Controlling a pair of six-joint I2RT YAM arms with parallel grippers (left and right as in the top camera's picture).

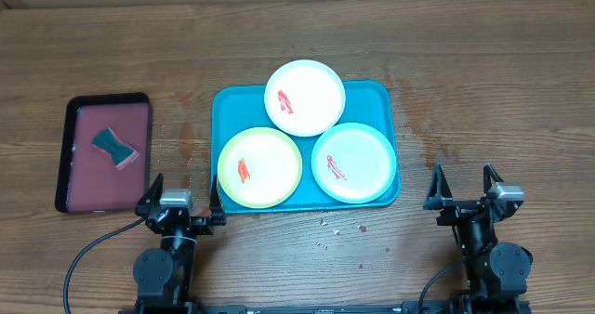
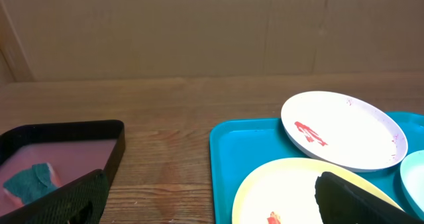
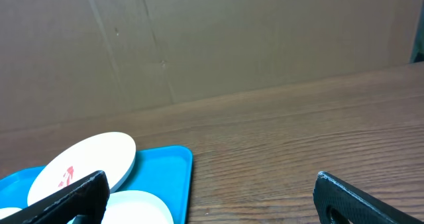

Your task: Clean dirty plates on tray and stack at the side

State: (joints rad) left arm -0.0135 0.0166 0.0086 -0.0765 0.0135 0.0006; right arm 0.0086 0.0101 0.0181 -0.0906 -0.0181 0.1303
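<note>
Three plates lie on the turquoise tray (image 1: 228, 105): a white plate (image 1: 305, 97) at the back, a yellow-green plate (image 1: 259, 166) front left, a pale mint plate (image 1: 354, 162) front right. Each carries a red smear. My left gripper (image 1: 182, 195) stands open near the table's front edge, just left of the tray's front corner, holding nothing. My right gripper (image 1: 462, 186) stands open to the right of the tray, also with nothing in it. The left wrist view shows the tray (image 2: 228, 151), white plate (image 2: 344, 130) and yellow-green plate (image 2: 285, 191). The right wrist view shows the tray's corner (image 3: 169, 171).
A smaller black-rimmed dark-red tray (image 1: 82, 179) sits at the left with a teal sponge (image 1: 115, 147) in it. Small crumbs (image 1: 330, 226) dot the wood in front of the turquoise tray. A brown wall (image 2: 199, 32) closes off the back of the table.
</note>
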